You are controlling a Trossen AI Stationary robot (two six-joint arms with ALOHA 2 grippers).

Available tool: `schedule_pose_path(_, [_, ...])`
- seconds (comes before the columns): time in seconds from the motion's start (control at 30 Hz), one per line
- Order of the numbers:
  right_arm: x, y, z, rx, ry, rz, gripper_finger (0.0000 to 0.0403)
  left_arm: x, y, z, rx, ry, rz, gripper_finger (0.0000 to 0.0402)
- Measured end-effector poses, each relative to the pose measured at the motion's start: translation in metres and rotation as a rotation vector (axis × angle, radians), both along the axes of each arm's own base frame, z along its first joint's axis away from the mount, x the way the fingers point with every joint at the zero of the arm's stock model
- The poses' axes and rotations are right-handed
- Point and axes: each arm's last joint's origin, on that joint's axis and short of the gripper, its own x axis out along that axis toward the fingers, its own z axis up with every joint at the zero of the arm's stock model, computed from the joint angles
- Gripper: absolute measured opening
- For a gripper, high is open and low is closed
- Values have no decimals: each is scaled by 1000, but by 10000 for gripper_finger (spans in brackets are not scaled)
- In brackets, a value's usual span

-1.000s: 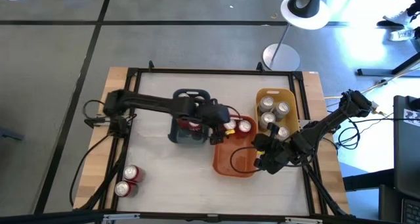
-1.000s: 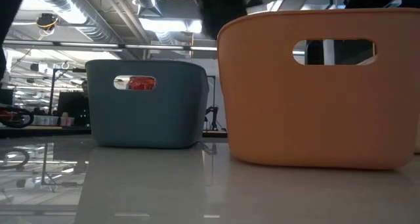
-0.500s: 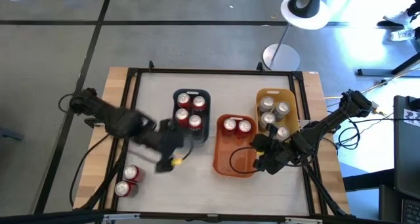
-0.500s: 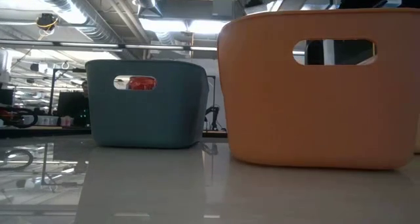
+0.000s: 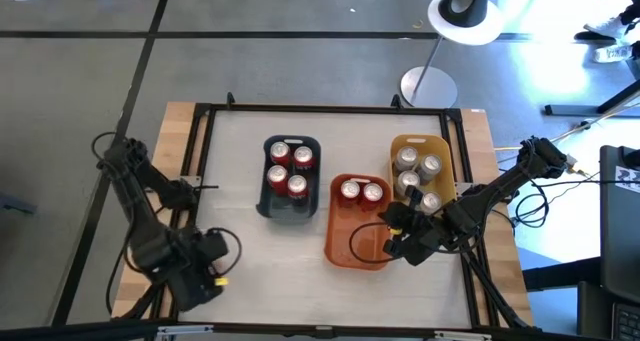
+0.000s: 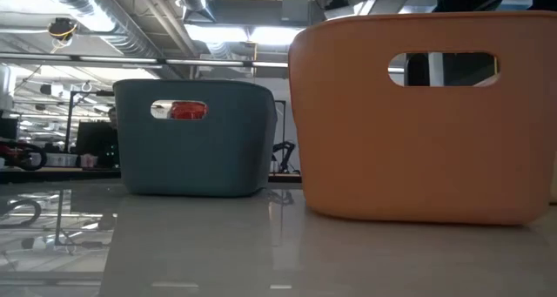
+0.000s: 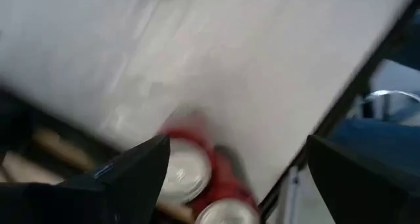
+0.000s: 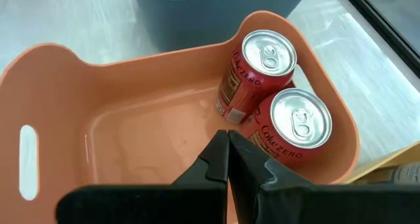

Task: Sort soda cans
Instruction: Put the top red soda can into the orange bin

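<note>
My left gripper (image 5: 205, 273) hangs open over the table's near-left corner. In the left wrist view, two red cans (image 7: 186, 168) stand upright on the table just below and between its spread fingers (image 7: 237, 145), untouched; the arm hides them from above. My right gripper (image 5: 395, 243) is shut and hovers above the orange bin (image 5: 345, 246), near its right wall (image 8: 228, 152). Two red cans (image 8: 266, 60) stand at that bin's far end. The blue bin (image 5: 268, 196) holds four red cans (image 5: 290, 171). The yellow bin (image 5: 440, 146) holds several silver cans (image 5: 415, 171).
The three bins stand close together in the middle and right of the table, inside a black frame (image 5: 330, 108). In the low view the blue bin (image 6: 196, 158) and the orange bin (image 6: 418, 140) fill the scene, with a red can (image 6: 185, 111) showing through the blue bin's handle hole.
My left arm has swung fast from above the gap between the blue and orange bins, across the table toward its near-left corner, and now hangs over the two red cans there. The right arm has kept still.
</note>
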Motion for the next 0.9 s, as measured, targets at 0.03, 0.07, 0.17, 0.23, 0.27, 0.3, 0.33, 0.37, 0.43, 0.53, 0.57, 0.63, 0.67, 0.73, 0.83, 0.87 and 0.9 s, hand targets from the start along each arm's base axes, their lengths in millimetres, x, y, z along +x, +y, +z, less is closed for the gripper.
schedule_pose_path(0.03, [0,0,0,0,0,0,5,-6,0,-4,8,15,32,343])
schedule_pose_path(0.07, [0,0,0,0,0,0,5,-10,0,-7,10,23,65,343])
schedule_pose_path(0.17, [0,0,0,-2,1,2,5,-21,2,-14,3,38,169,343])
schedule_pose_path(0.23, [0,0,0,-8,1,4,5,-25,5,-15,-8,41,236,343])
schedule_pose_path(0.27, [0,0,0,-14,-2,1,5,-27,7,-16,-14,50,265,343])
schedule_pose_path(0.3, [0,0,0,-19,-5,-1,5,-30,9,-18,-18,67,293,343])
schedule_pose_path(0.33, [0,-1,0,-22,-7,-3,5,-32,11,-21,-20,92,319,343])
schedule_pose_path(0.37, [0,-1,0,-25,-7,-4,5,-33,12,-24,-24,119,342,343])
schedule_pose_path(0.43, [0,-1,0,-26,-6,-4,5,-36,14,-28,-34,162,378,343])
schedule_pose_path(0.53, [0,-1,0,-26,-5,-4,5,-37,15,-35,-52,185,398,343])
schedule_pose_path(0.57, [0,-1,0,-26,-5,-4,5,-38,15,-37,-50,192,405,343])
schedule_pose_path(0.63, [0,-1,0,-27,-5,-4,5,-39,16,-41,-47,203,420,343])
schedule_pose_path(0.67, [0,-1,0,-26,-4,-4,5,-38,15,-43,-59,200,419,343])
schedule_pose_path(0.73, [0,-1,0,-27,-4,-4,5,-36,12,-46,-89,189,394,343])
schedule_pose_path(0.83, [0,-1,0,-38,-5,-1,5,-37,13,-51,-75,194,364,343])
schedule_pose_path(0.87, [0,-1,0,-40,-5,0,5,-38,14,-54,-61,199,365,343])
schedule_pose_path(0.9, [0,-1,0,-40,-5,0,5,-38,15,-57,-49,204,366,343])
